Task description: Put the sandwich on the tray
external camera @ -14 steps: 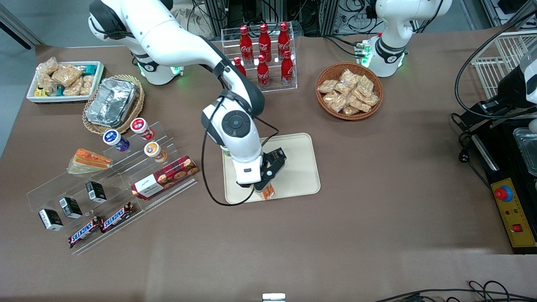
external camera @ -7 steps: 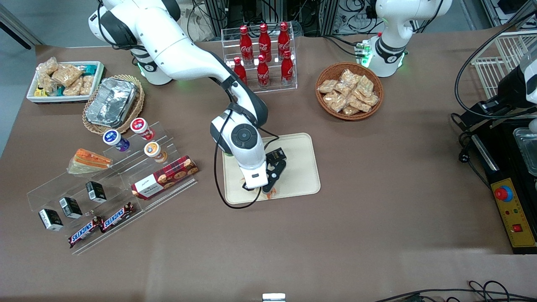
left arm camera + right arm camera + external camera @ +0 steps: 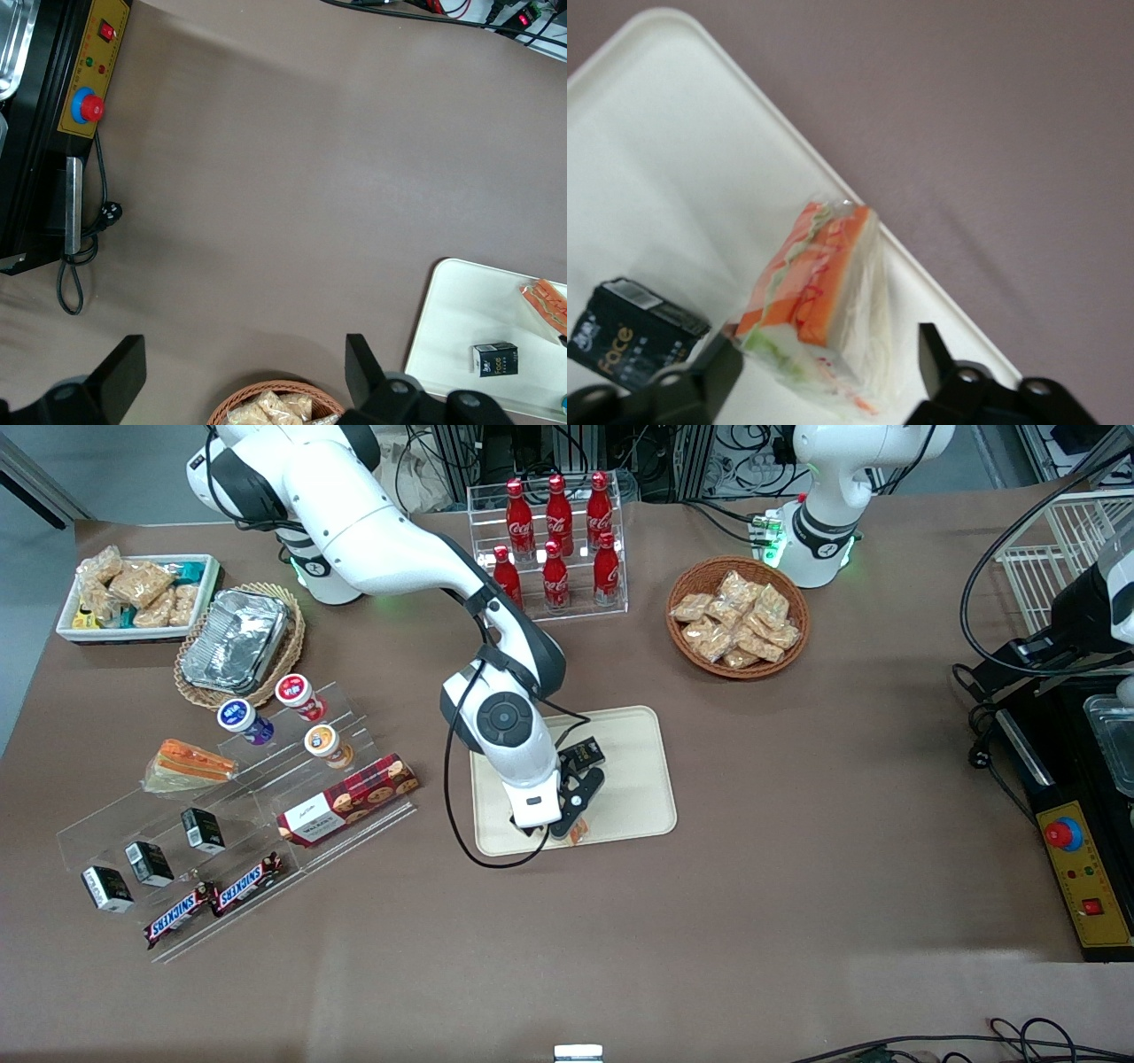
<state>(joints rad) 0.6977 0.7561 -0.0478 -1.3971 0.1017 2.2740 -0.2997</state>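
Sandwich task, stage: the placing step looks nearly done, with the wedge low over the tray's edge nearest the front camera.
Tabletop (image 3: 797, 824): brown surface carrying everything.
Tray (image 3: 633, 797): cream rectangle with a low rim, lying flat in the middle of the tabletop; its pale surface also shows under the wedge in the right wrist view (image 3: 673, 159).
Gripper (image 3: 567, 831): at the end of the working arm, low over the tray's edge nearest the front camera; its fingers (image 3: 935, 359) stand on either side of the wedge, already spread off the wrap.
Sandwich (image 3: 819, 292): clear-wrapped wedge between the fingers, showing orange-red and green filling; it seems to sit on or just above the tray, close to the rim. In the front view only a small orange bit (image 3: 578, 831) peeks out below the gripper.
Black carton (image 3: 633, 332): small box on the tray, just beside the wedge.
Next move, as a judgement: lift straight up so the wrap does not drag the wedge over the rim.
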